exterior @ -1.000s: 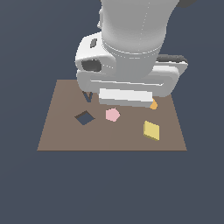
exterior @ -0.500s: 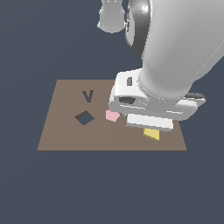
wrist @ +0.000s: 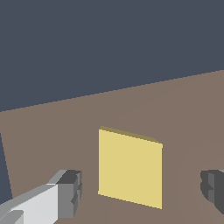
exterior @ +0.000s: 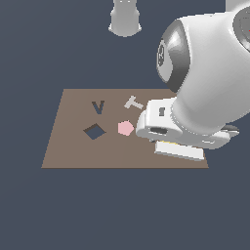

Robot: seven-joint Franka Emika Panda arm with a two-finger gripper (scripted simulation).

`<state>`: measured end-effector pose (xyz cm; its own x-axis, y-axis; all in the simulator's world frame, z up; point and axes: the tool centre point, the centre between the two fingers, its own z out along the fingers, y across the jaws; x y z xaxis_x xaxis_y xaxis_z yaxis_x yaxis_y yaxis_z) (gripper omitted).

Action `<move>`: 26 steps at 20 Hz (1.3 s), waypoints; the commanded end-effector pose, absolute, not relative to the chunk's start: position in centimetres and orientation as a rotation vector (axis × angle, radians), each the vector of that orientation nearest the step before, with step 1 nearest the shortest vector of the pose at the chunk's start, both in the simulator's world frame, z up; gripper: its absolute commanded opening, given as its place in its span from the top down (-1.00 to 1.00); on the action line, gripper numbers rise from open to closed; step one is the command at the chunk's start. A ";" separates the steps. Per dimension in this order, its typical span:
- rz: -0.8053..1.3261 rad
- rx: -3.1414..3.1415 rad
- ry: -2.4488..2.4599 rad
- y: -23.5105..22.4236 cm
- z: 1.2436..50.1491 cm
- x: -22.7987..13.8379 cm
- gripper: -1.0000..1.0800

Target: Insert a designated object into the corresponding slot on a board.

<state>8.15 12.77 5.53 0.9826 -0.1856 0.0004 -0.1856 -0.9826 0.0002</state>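
Observation:
The brown board (exterior: pixel 73 146) lies flat, with a dark diamond slot (exterior: pixel 94 131) and a dark V-shaped cutout (exterior: pixel 98 107). The pale-yellow square block (wrist: pixel 129 167) lies on the board (wrist: pixel 183 113); in the exterior view only a thin yellow edge (exterior: pixel 168 143) shows under the arm's hand. My gripper (wrist: pixel 142 192) is open, one finger (wrist: pixel 68 192) on each side of the block, close above it and not touching. In the exterior view the fingers are hidden by the hand.
A pink pentagon (exterior: pixel 125 128) lies right of the diamond slot. A grey T-shaped piece (exterior: pixel 133 102) lies at the board's back. The arm's white body (exterior: pixel 210 83) covers the board's right part. The arm's base (exterior: pixel 125 19) stands behind the board.
The arm has swung toward the exterior view's right and lowered over the yellow block, uncovering the V cutout and the grey T piece.

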 end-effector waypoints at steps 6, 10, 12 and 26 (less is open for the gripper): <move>0.000 3.127 -0.306 13.3 5.0 8.7 -0.92; -0.001 3.127 -0.304 13.3 4.6 8.6 -0.92; -0.001 3.127 -0.305 13.3 4.0 8.6 -0.92; 0.000 3.127 -0.306 13.3 3.0 8.7 1.00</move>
<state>8.65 13.39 3.04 0.9812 -0.1932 0.0000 -0.1932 -0.9812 -0.0005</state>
